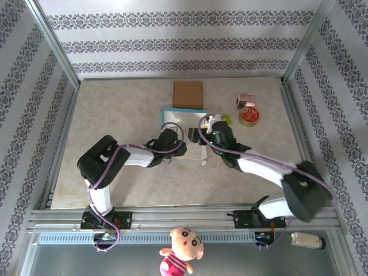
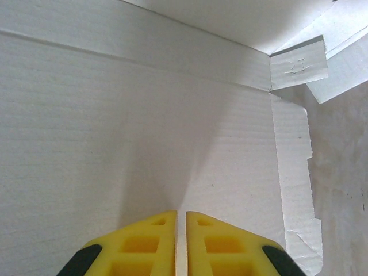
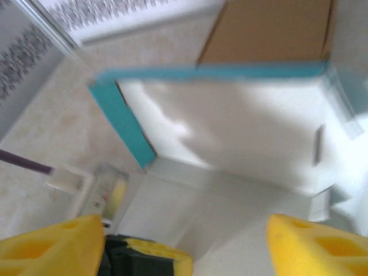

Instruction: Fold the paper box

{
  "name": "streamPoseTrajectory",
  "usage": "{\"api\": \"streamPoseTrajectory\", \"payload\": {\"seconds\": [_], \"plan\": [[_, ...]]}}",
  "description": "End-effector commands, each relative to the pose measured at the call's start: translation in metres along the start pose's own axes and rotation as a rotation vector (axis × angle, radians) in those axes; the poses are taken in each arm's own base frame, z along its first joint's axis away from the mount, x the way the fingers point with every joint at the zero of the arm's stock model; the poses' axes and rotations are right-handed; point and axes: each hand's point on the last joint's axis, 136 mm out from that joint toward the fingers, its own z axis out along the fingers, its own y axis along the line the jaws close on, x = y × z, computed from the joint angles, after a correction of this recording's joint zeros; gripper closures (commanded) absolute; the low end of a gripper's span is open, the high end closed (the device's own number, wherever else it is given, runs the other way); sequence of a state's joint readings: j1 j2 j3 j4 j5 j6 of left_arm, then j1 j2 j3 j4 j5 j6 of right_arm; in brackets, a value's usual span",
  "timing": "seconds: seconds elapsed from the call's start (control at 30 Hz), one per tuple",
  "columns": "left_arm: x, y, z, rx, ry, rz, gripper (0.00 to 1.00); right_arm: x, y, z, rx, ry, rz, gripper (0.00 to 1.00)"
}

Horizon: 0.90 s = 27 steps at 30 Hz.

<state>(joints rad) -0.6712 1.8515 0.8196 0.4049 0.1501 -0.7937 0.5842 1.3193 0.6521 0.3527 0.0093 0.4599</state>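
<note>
The paper box (image 1: 179, 118) lies half folded in the middle of the table, white inside with teal outer walls (image 3: 122, 123). My left gripper (image 1: 184, 148) reaches in from the left, and its yellow fingers (image 2: 150, 238) stand shut over the box's white floor panel (image 2: 144, 132). A small embossed tab (image 2: 299, 64) sticks up at the panel's far right corner. My right gripper (image 1: 208, 130) hovers at the box's right side. Its jaws (image 3: 184, 236) are wide open with nothing between them, well above the white panel (image 3: 230, 132).
A flat brown cardboard piece (image 1: 188, 94) lies behind the box. A tape roll (image 1: 249, 117) and a small pink box (image 1: 246, 100) sit at the back right. A plush doll (image 1: 183, 248) rests below the table's near rail. Metal frame posts border both sides.
</note>
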Motion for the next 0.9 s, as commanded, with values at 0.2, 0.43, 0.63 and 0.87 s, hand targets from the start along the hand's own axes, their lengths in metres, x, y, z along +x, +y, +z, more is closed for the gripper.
{"api": "streamPoseTrajectory", "payload": {"seconds": [0.2, 0.43, 0.63, 0.87], "plan": [[0.004, 0.003, 0.003, 0.01, 0.02, -0.012, 0.89, -0.055, -0.086, -0.025, -0.012, 0.008, -0.405, 0.13], [0.001, -0.002, 0.001, 0.019, 0.017, 0.009, 0.89, -0.052, -0.125, 0.004, -0.105, 0.16, -0.602, 0.19], [-0.001, -0.007, 0.002, 0.038, 0.02, 0.014, 0.88, -0.032, -0.156, 0.026, -0.076, 0.309, -0.797, 0.26], [-0.002, -0.008, 0.005, 0.041, 0.019, 0.013, 0.88, -0.004, -0.13, 0.037, -0.25, 0.315, -0.903, 0.33]]}}
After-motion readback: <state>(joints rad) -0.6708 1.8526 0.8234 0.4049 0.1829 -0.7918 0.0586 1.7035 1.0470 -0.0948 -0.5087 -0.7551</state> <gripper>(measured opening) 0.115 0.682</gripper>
